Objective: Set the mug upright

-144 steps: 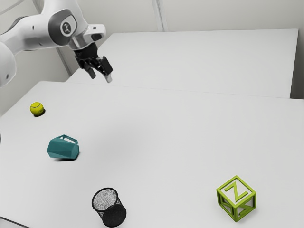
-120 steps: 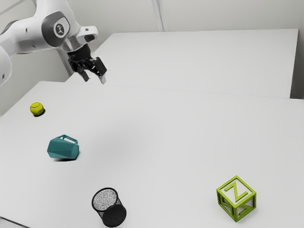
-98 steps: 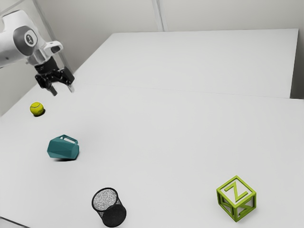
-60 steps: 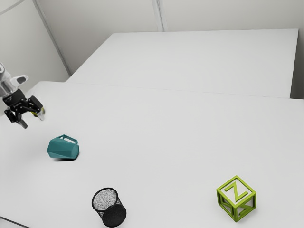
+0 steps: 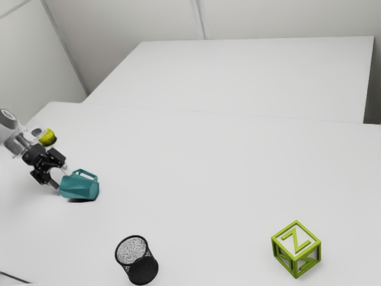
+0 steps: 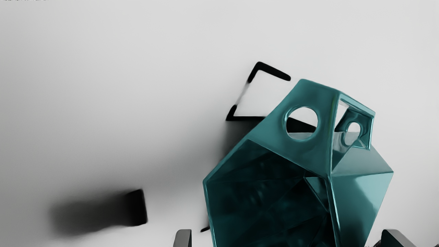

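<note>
Because the mug (image 6: 291, 164) lies on its side with its mouth toward the gripper (image 6: 287, 237), alignment is critical. The 2 fingers (image 6: 183, 238) stand spread, gripping nothing, with the mug between them in the wrist view but closer to 1. On closure, that offset could roll or push the mug; its slanted facets could cause slip during rotation.

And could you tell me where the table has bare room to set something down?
The widest bare patch lies between the mug and the green cube, stretching back past both. Another lies between cube and mesh cup. Crowded: the exterior view's left, around jaws, mug and ball.
</note>
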